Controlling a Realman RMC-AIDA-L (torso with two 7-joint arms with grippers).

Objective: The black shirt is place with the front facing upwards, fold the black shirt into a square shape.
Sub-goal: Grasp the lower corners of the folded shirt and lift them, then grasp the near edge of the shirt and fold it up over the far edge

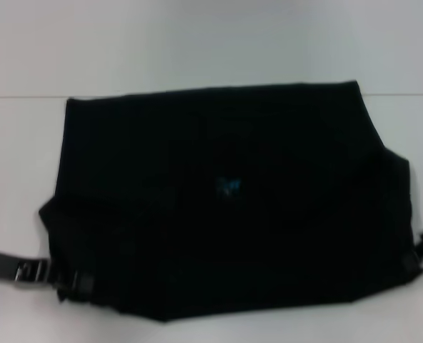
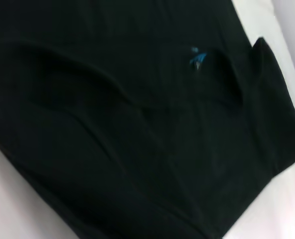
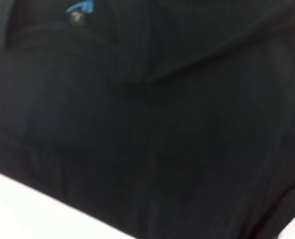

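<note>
Large black short-sleeved cloth shirt (image 1: 226, 200) lies spread on the white table (image 1: 197, 43), filling most of the head view, w/ a small blue logo (image 1: 229, 186) showing near its middle; no white lettering visible. Far edge is straight, near edge angles inward toward the robot. Left gripper (image 1: 67, 282) sits at the shirt's near-left corner, touching the cloth edge; right gripper (image 1: 420, 250) at the shirt's right edge, also against the cloth. Can't tell for either pincer if it's wide, narrow or pinching fabric, since the tips blend into the dark cloth. Both wrist views show only creased black fabric, the blue logo & a bit of white table.
</note>
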